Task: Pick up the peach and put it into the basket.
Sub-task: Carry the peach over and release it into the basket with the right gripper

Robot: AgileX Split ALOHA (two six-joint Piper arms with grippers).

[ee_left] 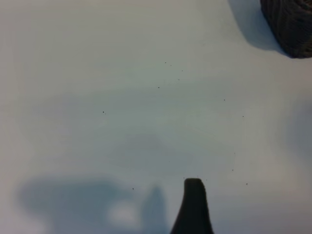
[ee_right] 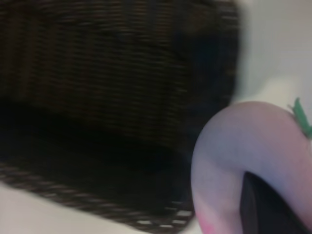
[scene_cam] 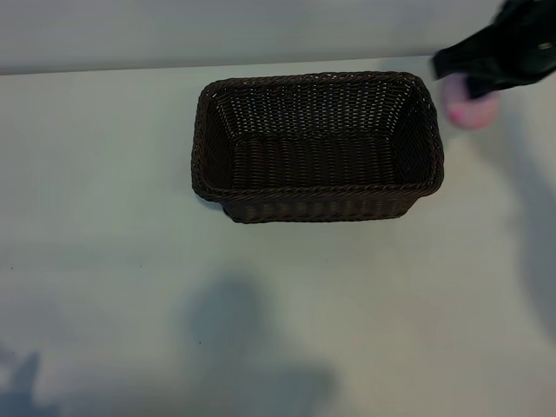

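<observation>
While the right gripper (scene_cam: 473, 91) hangs at the far right corner of the scene, just beyond the basket's right end, its fingers (ee_right: 265, 207) are closed on the peach (scene_cam: 472, 109), which shows as a pale-pink ball under the dark arm. From the exterior view the fruit sits just beside the rim, outside the basket (scene_cam: 317, 148) and not over its hollow; whether it rests on the counter (scene_cam: 104, 217) or is lifted off it I cannot tell. The right wrist view brings the peach (ee_right: 239, 161) up close, with a small green stem at its top (a deeper pink patch shows low on its skin) and one dark finger pressed against its side; the woven wall and braided rim of the basket (ee_right: 112, 87) fill the rest of that picture. The basket stands upright at the middle of the counter, toward the far side, with nothing seen inside it. The left gripper is out of the exterior view; its wrist camera shows one dark fingertip (ee_left: 193, 207) above bare counter (ee_left: 122, 97), fingers spread wide and holding nothing, with a corner of the basket (ee_left: 290, 24) well apart from it.
</observation>
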